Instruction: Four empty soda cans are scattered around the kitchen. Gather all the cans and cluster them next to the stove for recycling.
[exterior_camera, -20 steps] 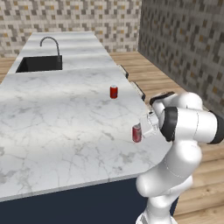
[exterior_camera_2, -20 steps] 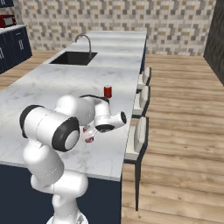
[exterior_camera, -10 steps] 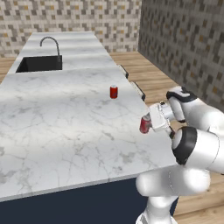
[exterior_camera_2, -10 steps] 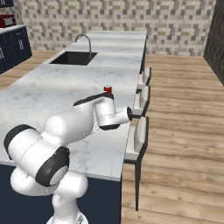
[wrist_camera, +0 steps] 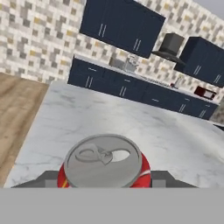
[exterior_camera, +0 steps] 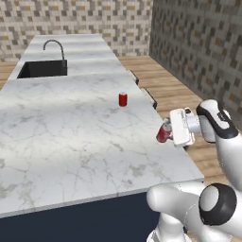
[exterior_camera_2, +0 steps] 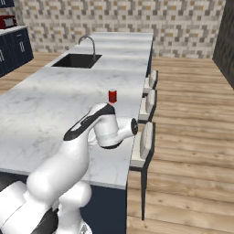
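A red soda can (exterior_camera: 163, 133) with a silver top hangs tilted just above the right edge of the white marble island (exterior_camera: 66, 127), and my gripper (exterior_camera: 168, 132) is shut on it. The hand view looks down on that can's lid (wrist_camera: 104, 160), with a dark fingertip (wrist_camera: 47, 179) on either side of it. A second red soda can (exterior_camera: 123, 99) stands upright farther back on the island, also seen in the right base view (exterior_camera_2: 112, 96). My own arm covers the held can in the right base view. The stove is on the far counter, below the range hood.
A black sink with a curved faucet (exterior_camera: 45, 68) is set into the island's far left. White stools (exterior_camera_2: 146, 137) line the island's right side over wood floor. Across the room run navy cabinets (wrist_camera: 122, 26) and a dark range hood (wrist_camera: 170, 43).
The arm has swung to the right and lifted the near red can off the counter. The can now hangs at the island's right edge. The far can has not moved.
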{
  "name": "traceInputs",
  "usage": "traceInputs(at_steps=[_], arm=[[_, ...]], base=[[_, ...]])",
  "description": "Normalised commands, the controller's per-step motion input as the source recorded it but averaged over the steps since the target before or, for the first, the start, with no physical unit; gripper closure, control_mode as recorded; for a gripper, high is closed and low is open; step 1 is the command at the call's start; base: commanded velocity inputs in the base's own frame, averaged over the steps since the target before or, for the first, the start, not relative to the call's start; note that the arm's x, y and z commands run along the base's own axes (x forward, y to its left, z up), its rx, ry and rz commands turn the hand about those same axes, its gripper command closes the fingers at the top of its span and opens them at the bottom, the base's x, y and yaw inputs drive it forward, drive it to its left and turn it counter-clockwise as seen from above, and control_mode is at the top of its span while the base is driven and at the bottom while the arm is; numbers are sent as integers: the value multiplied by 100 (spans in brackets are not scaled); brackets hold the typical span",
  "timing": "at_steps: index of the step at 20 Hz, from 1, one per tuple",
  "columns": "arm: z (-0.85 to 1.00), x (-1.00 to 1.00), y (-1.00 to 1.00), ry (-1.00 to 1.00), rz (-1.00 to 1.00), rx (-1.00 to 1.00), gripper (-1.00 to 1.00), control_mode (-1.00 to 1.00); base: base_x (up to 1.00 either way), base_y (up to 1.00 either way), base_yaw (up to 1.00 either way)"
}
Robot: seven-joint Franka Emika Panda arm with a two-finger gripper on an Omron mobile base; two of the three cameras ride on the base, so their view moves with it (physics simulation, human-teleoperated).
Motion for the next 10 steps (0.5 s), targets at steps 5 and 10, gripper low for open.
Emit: traceInputs(at_steps=[5, 10], arm=[[16, -41, 0, -16, 0, 0, 100, -100], [1, -6, 0, -3, 0, 0, 100, 100]], base=[[0, 0, 0], [0, 0, 0]])
